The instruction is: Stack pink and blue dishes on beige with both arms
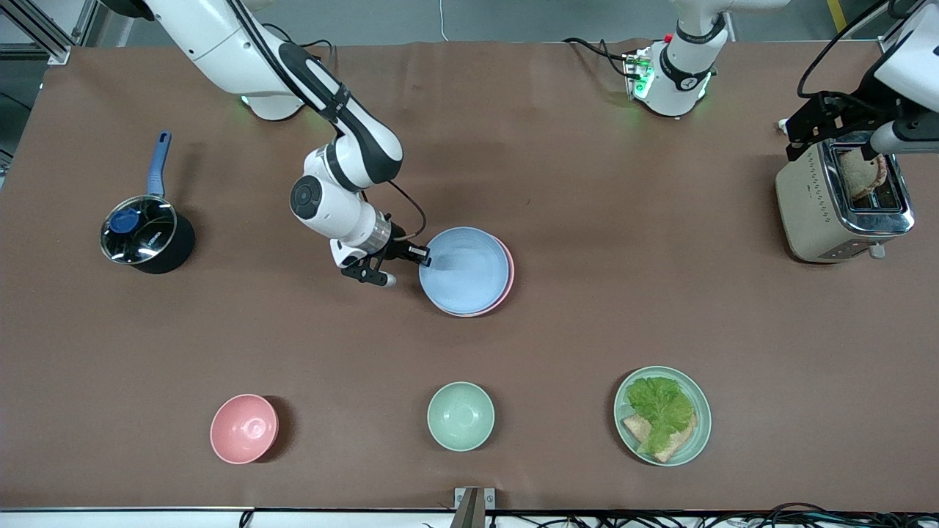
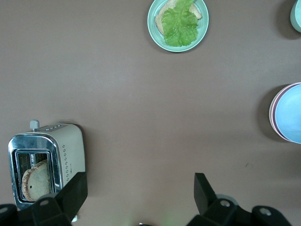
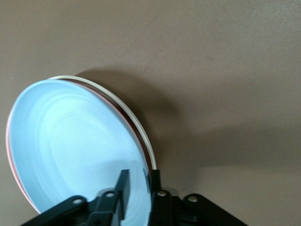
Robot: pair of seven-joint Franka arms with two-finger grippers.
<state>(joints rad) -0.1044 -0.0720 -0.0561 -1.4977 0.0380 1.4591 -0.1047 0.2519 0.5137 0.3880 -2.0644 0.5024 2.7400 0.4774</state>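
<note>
The pale blue plate lies on top of the pink plate near the table's middle, shifted a little toward the right arm's end. My right gripper is opening at the blue plate's rim, one finger inside and one outside. In the right wrist view the blue plate covers the pink plate, and a cream rim of the beige plate shows underneath. The beige plate is hidden in the front view. My left gripper waits open and empty, high over the toaster at the left arm's end.
A toaster holding bread stands at the left arm's end. A lidded pot with a blue handle sits at the right arm's end. Nearest the front camera are a pink bowl, a small green bowl and a green plate of lettuce and bread.
</note>
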